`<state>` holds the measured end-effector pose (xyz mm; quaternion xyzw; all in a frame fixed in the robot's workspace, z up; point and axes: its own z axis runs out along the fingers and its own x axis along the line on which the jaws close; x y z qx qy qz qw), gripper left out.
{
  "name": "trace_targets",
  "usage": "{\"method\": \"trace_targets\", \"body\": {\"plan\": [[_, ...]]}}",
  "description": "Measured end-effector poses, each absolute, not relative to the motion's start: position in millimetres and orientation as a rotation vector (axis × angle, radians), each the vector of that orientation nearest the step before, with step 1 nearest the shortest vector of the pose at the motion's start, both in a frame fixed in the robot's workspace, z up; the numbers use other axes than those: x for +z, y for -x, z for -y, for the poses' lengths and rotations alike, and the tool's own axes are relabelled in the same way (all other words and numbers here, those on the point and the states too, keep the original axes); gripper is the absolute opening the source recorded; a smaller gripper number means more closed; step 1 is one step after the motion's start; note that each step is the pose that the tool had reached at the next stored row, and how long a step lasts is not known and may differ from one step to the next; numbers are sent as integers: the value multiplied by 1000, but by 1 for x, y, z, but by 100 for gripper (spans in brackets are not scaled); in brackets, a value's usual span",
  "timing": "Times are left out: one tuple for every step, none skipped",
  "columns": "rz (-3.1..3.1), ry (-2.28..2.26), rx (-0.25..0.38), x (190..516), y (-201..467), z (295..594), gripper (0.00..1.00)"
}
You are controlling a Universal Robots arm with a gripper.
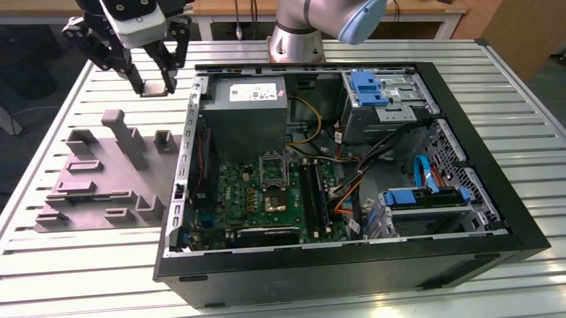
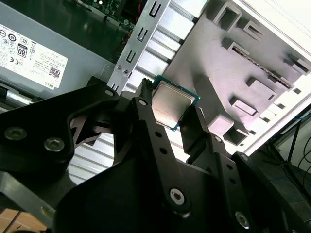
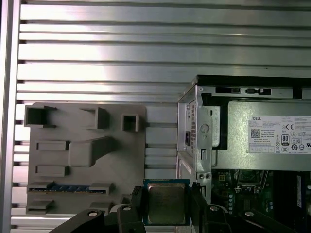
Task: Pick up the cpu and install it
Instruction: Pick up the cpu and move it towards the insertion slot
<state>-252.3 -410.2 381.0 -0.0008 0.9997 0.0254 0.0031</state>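
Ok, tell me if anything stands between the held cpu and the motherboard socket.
The pincer holds the cpu outside the case, at the exterior view's left. The case's side wall and the grey power supply lie between it and the socket; the case is open on top, and nothing visible covers the socket.

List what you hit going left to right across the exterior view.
Grey fixture plate → grey power supply → lower blue drive bracket → case's right wall. The claw, shut on the cpu, overlaps the plate, so it is left out.
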Motion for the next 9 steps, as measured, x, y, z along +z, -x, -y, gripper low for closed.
{"method": "trace_targets", "body": {"plan": [[-3134,2,80,381,252,410,47],[-3134,2,80,381,252,410,47],[-3134,2,80,381,251,410,47],[-3134,2,80,381,251,410,47],[-3134,2,80,381,250,410,47],[-3134,2,80,381,250,410,47],[-3134,2,80,381,250,410,47],[-3134,2,80,381,249,410,47],[-3134,2,80,381,249,410,47]]}}
